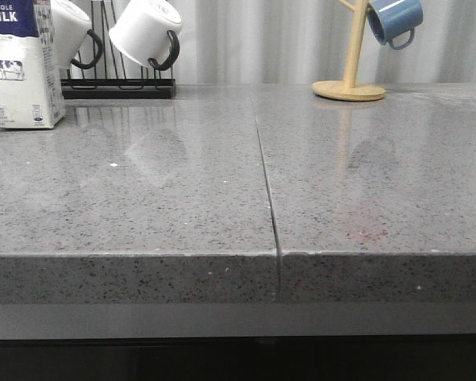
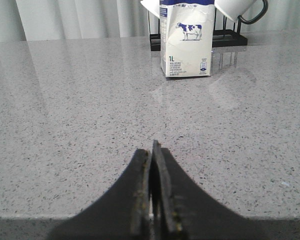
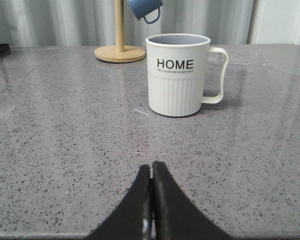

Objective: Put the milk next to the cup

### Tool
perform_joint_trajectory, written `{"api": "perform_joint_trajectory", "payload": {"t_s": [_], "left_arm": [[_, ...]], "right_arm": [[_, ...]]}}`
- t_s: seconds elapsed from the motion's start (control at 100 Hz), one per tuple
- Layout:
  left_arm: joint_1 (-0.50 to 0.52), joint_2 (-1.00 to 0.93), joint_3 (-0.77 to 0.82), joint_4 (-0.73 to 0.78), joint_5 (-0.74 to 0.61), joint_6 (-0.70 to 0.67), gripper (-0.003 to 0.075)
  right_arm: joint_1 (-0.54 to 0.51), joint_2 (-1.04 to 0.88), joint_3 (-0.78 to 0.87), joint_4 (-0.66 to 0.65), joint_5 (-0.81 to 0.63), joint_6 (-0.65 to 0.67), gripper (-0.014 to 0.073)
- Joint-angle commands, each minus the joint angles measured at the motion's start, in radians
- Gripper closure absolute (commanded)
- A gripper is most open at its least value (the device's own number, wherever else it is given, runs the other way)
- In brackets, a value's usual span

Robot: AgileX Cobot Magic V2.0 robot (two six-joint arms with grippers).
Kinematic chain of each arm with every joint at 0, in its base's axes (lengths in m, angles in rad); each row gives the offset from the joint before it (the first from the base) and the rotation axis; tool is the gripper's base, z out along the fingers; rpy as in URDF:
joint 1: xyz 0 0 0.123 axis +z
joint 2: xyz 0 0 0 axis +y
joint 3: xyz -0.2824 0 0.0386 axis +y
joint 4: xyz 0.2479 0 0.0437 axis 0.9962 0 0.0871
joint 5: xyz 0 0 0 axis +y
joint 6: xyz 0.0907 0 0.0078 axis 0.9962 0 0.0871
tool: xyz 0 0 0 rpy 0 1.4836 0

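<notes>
Milk carton [image 2: 186, 37] upright on grey counter [image 2: 65, 125] before black mug rack [image 2: 230, 40]; left gripper [image 2: 152, 200] fingers pressed together.

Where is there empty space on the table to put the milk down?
The counter is bare across the whole middle, from the milk at back left to the HOME cup at far right. There is also bare counter all around the cup. It is crowded only along the back: the black mug rack beside the milk, and the wooden mug tree.
</notes>
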Motion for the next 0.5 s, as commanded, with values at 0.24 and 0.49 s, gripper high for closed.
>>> {"api": "perform_joint_trajectory", "payload": {"t_s": [0.24, 0.49], "left_arm": [[0.001, -0.03, 0.046, -0.008, -0.076, 0.0, 0.0741], [0.001, -0.03, 0.046, -0.008, -0.076, 0.0, 0.0741]], "right_arm": [[-0.008, -0.02, -0.016, -0.011, -0.07, -0.001, 0.0661], [-0.008, -0.01, -0.18, -0.011, 0.082, -0.001, 0.0661]]}}
